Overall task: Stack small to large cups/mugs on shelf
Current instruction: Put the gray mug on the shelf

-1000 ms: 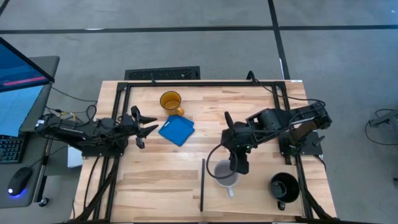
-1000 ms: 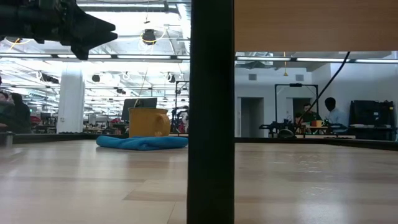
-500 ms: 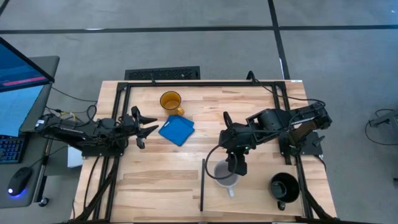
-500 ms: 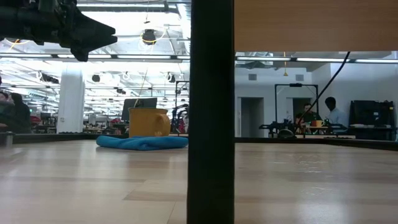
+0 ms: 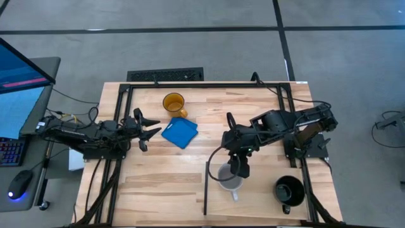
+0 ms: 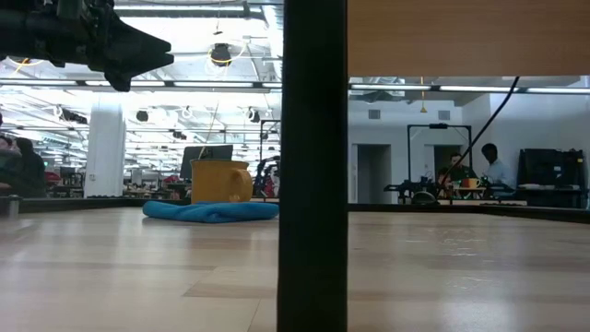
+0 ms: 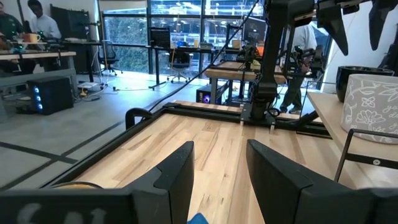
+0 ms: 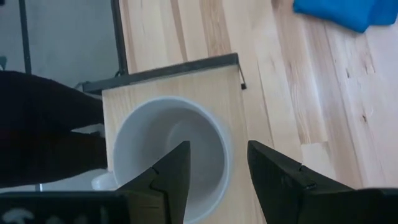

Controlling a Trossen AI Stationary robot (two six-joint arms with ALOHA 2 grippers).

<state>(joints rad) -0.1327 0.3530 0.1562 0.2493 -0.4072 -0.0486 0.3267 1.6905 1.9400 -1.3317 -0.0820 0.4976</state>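
My right gripper (image 5: 238, 169), fingers spread and empty, partly hides the grey-white mug (image 5: 228, 177), upright with handle toward the table's front edge. My left gripper (image 5: 147, 130) waits open.

L gripper (image 5: 150, 130) open, R gripper (image 5: 238, 168) open

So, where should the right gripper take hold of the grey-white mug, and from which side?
Probably the rim wall, from above: the grey-white mug stands upright, mouth open, and the open right gripper hangs over it. One finger inside, one outside, away from the handle.
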